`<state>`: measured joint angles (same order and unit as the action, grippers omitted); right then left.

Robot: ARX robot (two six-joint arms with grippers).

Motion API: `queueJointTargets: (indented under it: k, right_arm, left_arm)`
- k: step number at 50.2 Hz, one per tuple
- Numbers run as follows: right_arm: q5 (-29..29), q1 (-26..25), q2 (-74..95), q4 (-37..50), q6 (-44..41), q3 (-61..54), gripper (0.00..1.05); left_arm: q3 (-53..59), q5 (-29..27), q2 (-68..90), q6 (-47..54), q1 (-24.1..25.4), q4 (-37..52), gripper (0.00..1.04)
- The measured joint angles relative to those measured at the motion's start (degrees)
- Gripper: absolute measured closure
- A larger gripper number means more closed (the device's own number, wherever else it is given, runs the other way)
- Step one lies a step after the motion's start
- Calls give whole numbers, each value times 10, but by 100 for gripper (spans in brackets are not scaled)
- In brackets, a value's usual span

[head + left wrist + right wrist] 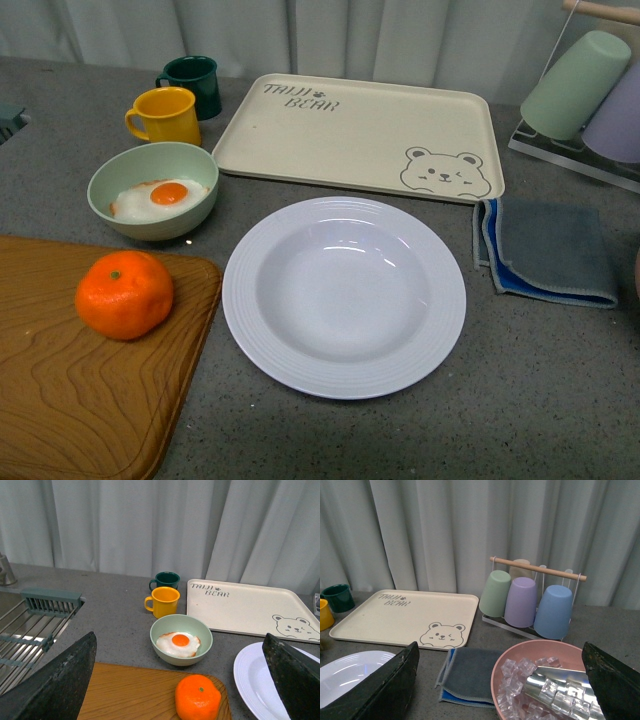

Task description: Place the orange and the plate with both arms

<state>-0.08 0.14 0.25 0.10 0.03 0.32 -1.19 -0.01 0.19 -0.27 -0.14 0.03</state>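
Your left gripper [178, 636] and right gripper [500, 645] gape empty; pinch the plate [250, 330] by its slick, probably brittle rim; squeeze the orange [124, 293] gently.

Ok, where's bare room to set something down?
Bare counter lies right of the plate, on the near side of the folded cloth. The bear tray holds nothing, and the cutting board is bare nearer than the orange. Crowded: the egg bowl, yellow mug and green mug at back left.
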Motion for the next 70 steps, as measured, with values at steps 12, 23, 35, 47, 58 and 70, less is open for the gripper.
queueJointTargets:
  k: [12,23,35,47,58,70]
  right_arm:
    - [0,0,0,0,0,0,9]
    - [0,0,0,0,0,0,9]
    - [0,0,0,0,0,0,9]
    - [0,0,0,0,0,0,9]
    - [0,0,0,0,0,0,9]
    - [0,0,0,0,0,0,9]
  left_arm:
    - [0,-3,0,-1,0,-1,7]
    - [-39,-86,153,-50,-4,-16,7]
    - [-136,-24,492,-61,0,137,7]
    - [-212,6,721,-64,-6,156,7]
    - [-296,15,891,-64,-35,127,7]
    - [-347,29,966,-67,-66,95,7]
